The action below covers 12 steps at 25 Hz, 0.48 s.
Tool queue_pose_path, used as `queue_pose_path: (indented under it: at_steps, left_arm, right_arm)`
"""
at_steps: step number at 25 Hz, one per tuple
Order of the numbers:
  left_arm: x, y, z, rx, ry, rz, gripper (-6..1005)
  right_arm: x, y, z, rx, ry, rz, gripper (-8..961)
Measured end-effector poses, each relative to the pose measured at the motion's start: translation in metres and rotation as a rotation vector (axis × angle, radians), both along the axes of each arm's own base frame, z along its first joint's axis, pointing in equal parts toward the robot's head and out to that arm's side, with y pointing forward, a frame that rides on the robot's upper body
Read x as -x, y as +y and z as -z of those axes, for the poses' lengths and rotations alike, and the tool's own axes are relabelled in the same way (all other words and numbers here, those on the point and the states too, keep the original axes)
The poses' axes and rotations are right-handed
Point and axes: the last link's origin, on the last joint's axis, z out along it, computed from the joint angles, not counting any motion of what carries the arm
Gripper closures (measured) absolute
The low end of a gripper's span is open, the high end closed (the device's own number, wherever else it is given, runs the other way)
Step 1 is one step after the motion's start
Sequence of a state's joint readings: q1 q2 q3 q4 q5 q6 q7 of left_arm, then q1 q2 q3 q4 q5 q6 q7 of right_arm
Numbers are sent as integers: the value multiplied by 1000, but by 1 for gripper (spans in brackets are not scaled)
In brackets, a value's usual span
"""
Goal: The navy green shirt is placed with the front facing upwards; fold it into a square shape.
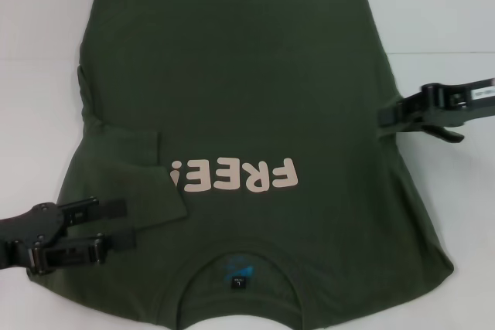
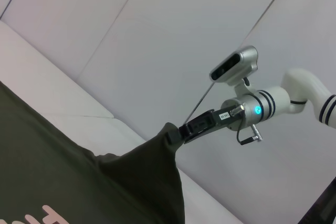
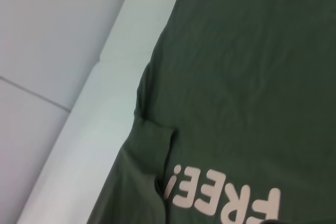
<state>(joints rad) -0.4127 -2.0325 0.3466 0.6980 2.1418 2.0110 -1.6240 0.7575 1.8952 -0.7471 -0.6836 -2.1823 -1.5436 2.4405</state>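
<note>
"FREE!" on navy green shirt [image 1: 255, 75]

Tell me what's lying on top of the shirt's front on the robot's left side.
The left sleeve is folded inward onto the shirt, its tip touching the lettering. The left end effector hovers over it; cloth beneath is hidden.

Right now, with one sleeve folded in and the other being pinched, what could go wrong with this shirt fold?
1. The right gripper pinches only a small bunch of the navy green shirt at its sleeve edge; the cloth could slip out mid-fold.
2. The left gripper hovers open over the folded-in left sleeve; brushing it could drag that fold open.
3. Pulling the right side may skew the shirt, leaving an uneven square.
</note>
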Motion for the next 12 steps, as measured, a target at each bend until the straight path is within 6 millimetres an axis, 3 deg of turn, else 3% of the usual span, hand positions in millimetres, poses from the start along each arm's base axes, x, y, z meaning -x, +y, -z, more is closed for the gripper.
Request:
queue_pose_path:
  at_steps: [8, 12]
  left_arm:
    - [1, -1, 1, 5, 2, -1, 111]
    - [1, -2, 2, 8, 2, -1, 110]
  right_arm:
    - [23, 8, 27, 69, -93, -47, 931]
    - [24, 8, 33, 83, -119, -53, 930]
